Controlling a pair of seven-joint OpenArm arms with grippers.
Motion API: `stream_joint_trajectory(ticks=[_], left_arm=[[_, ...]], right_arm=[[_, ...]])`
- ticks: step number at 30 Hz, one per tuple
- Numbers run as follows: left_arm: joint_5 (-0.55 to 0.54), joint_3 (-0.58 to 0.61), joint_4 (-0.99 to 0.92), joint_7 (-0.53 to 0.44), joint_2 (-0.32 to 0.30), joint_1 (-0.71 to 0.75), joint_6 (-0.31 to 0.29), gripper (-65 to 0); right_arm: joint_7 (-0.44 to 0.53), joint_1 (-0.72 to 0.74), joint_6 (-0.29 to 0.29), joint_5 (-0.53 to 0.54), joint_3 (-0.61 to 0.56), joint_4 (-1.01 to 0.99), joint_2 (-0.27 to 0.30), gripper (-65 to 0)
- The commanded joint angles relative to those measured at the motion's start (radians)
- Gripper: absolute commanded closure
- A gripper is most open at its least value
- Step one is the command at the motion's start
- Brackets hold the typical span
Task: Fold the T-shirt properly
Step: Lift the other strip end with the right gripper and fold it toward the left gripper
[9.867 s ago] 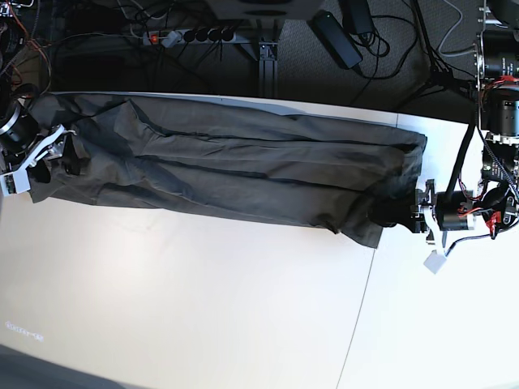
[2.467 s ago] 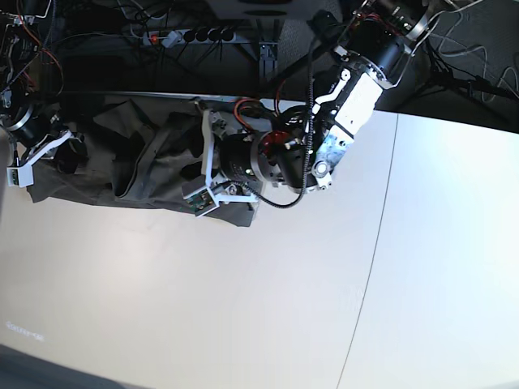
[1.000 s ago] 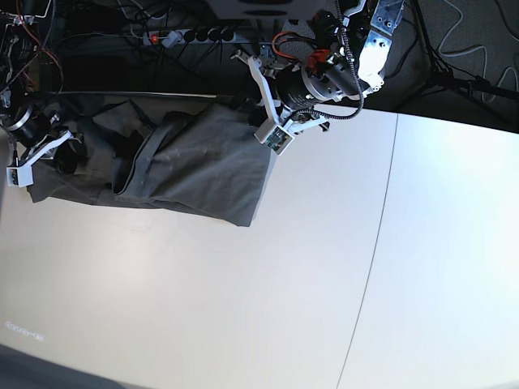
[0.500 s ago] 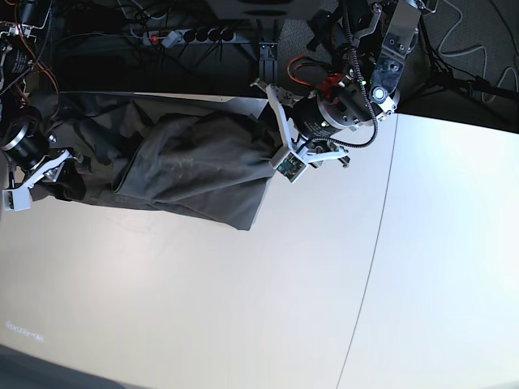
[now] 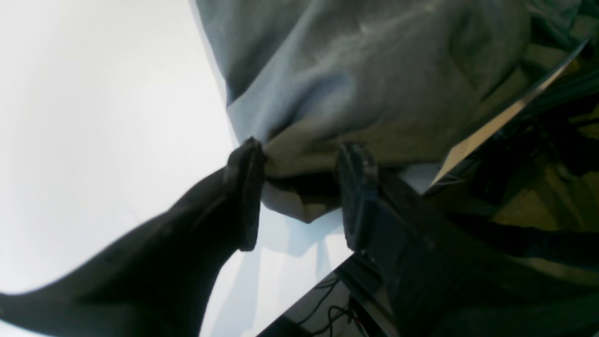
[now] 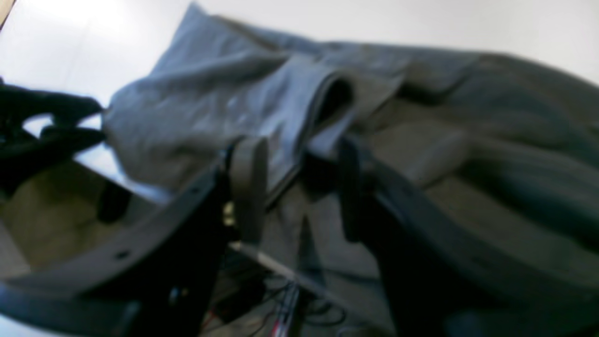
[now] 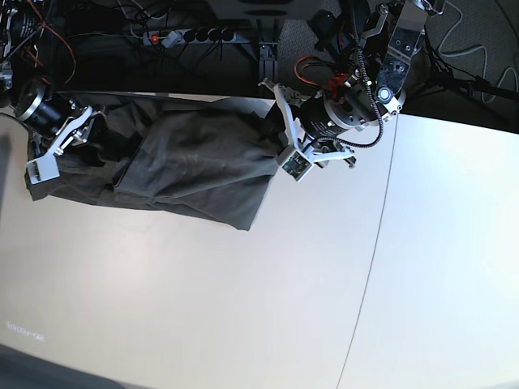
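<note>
Roughly halfway, I would judge: the T-shirt (image 7: 190, 166) lies on the far left part of the white table (image 7: 324, 308), doubled over on itself into a thick band whose free corner points toward the table's middle, but the layers are rumpled and uneven, with loose cloth bunched at its left end. The left gripper (image 5: 299, 196) sits at the band's right edge near the table's far side; its jaws stand apart, with a hump of fabric lying between them and touching the left finger (whether that counts as a real grasp is doubtful, since the other finger shows a gap). The right gripper (image 6: 295, 187) hovers at the opposite end, jaws likewise spread, a hemmed fold of cloth just beyond the fingertips; the wrist picture is blurred, so contact cannot be told. What looks done is the lengthwise narrowing and one crosswise fold. What looks left, as far as I can judge, is smoothing the wrinkles, tucking the loose left end and perhaps one more fold to make a compact rectangle.
</note>
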Motion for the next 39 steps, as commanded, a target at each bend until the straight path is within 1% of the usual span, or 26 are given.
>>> stream_joint_trajectory(ticks=[1,4,7,10,14,19,23,26,32,39], left_arm=[[-0.006,-0.001,0.014,-0.021,0.000,-0.008,0.004,-29.4],[-0.007,-0.001,0.014,-0.021,0.000,-0.008,0.005,-29.4],[-0.011,-0.001,0.014,-0.016,0.000,-0.008,0.007,-29.4],[-0.029,-0.001,0.014,-0.005,0.000,-0.008,0.007,-29.4],[-0.029,-0.001,0.015,-0.006,0.000,-0.011,0.007,-29.4],[-0.029,-0.001,0.015,-0.006,0.000,-0.027,0.007,-29.4],[-0.029,-0.001,0.015,-0.006,0.000,-0.030,0.007,-29.4],[-0.029,-0.001,0.015,-0.005,0.000,-0.030,0.007,-29.4],[-0.030,-0.001,0.015,-0.005,0.000,-0.030,0.007,-29.4],[-0.030,-0.001,0.015,-0.005,0.000,-0.030,0.007,-29.4]], right_arm=[[0.018,-0.016,0.077,0.017,0.006,0.023,0.008,-25.3],[0.021,-0.046,0.077,0.011,0.006,0.024,-0.027,-25.3],[0.030,-0.053,0.077,-0.022,0.004,0.016,-0.070,-25.3],[0.055,-0.050,0.077,-0.054,0.004,-0.004,-0.093,-25.3],[0.056,-0.047,0.077,-0.058,-0.018,-0.044,-0.097,-25.3],[0.085,-0.047,0.077,-0.078,-0.094,-0.093,-0.100,-25.3],[0.089,-0.042,0.077,-0.092,-0.132,-0.093,-0.132,-25.3],[0.093,-0.041,0.077,-0.092,-0.137,-0.093,-0.160,-25.3],[0.096,-0.029,0.077,-0.098,-0.138,-0.093,-0.190,-25.3],[0.101,0.009,0.077,-0.118,-0.138,-0.093,-0.196,-25.2]])
